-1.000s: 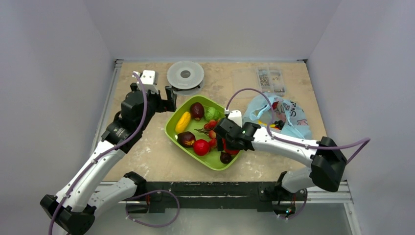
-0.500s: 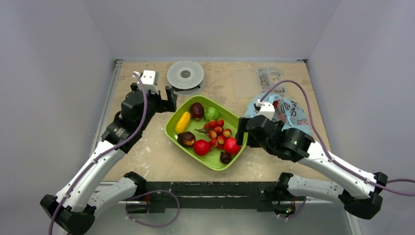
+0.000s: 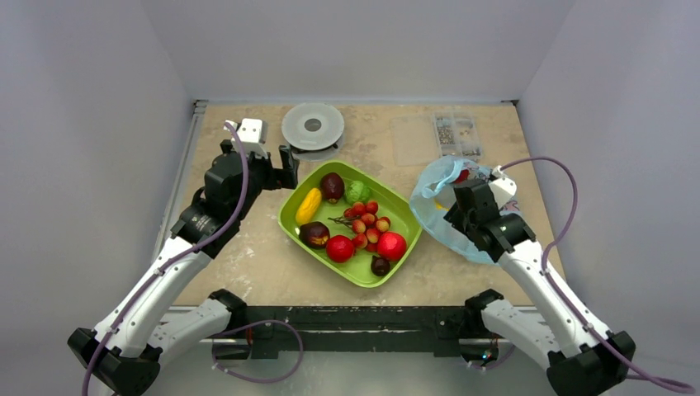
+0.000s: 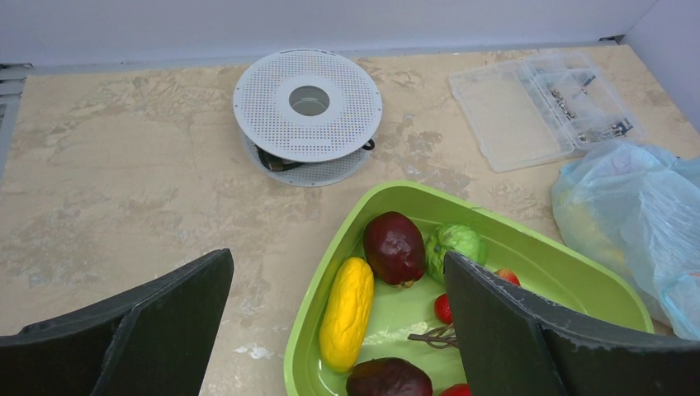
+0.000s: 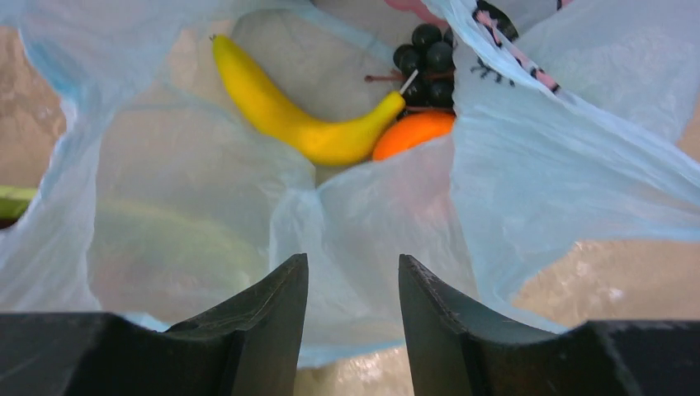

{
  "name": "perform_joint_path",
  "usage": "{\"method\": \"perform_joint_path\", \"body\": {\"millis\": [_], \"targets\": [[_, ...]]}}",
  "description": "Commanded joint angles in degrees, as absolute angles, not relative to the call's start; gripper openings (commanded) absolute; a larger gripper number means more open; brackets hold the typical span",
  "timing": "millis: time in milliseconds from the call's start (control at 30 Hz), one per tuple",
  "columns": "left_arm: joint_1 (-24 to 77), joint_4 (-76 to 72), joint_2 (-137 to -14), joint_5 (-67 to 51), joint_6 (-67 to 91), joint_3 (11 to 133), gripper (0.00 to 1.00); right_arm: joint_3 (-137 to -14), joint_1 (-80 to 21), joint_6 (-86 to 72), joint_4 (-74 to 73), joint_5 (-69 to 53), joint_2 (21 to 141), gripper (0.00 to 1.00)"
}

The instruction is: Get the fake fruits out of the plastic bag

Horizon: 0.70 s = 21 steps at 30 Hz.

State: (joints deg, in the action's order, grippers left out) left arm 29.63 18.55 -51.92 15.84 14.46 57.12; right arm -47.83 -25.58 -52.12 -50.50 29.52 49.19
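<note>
Here the task stands partly done. The lime-green plastic tray [image 3: 286, 221] on the mottled beige worktop [image 3: 248, 256] already holds two glossy red plastic balls [image 3: 340, 247], two dark purple-brown fruits [image 3: 333, 186] and a yellow elongated fruit [image 3: 309, 205], all clear of the bag. The thin, crinkly light-blue plastic bag [image 3: 431, 208] lies just right of the tray with its mouth open. Inside it the right wrist view shows a yellow plastic banana [image 5: 289, 124], an orange ball [image 5: 413, 132] touching the banana's tip, and a bunch of dark grapes [image 5: 425, 54]. At least these three are left to take out.

The right pincer [image 5: 353, 260] hangs over the near lip of the bag, its jaws drawn to a narrow gap with blue film behind them. Whether they pinch the film cannot be told. The left pincer [image 4: 338, 254] is spread wide and holds nothing, poised at the tray's far-left side.

Compared with one second ago, the right arm has swung from above the tray's near-right part across to the bag, and its jaws have narrowed. The left arm has not moved.
</note>
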Motion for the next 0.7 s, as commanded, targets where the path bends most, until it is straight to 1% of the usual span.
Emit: {"method": "perform_joint_path", "body": {"millis": [0,167,233,333,467,567,667], "targets": [[29.3,17.5,-51.6,15.9,15.1,59.6,1.00,-45.3,-20.4,-49.4,-31.6,26.1,54.2,0.43],[29.3,17.4,-51.6,16.0,15.0,59.7,1.00,-41.9,-14.7,-48.5,-16.1,26.1,61.5,0.42],[29.3,17.3,-51.4,15.8,15.0,59.8,1.00,-40.7,-13.5,-47.8,-8.5,26.0,63.9,0.43],[29.2,17.2,-51.4,15.7,15.0,59.8,1.00,-39.9,-12.1,-48.1,-1.6,26.2,67.8,0.46],[29.3,17.2,-51.2,15.7,14.9,59.9,1.00,-39.7,-10.3,-48.3,5.4,26.7,73.1,0.48],[29.3,17.2,-51.1,15.6,14.9,59.9,1.00,-42.3,-8.7,-49.0,5.4,26.5,78.4,0.50],[29.3,17.2,-51.1,15.6,14.9,59.9,1.00,-43.3,-7.6,-48.4,6.9,25.3,82.2,0.55]]}}
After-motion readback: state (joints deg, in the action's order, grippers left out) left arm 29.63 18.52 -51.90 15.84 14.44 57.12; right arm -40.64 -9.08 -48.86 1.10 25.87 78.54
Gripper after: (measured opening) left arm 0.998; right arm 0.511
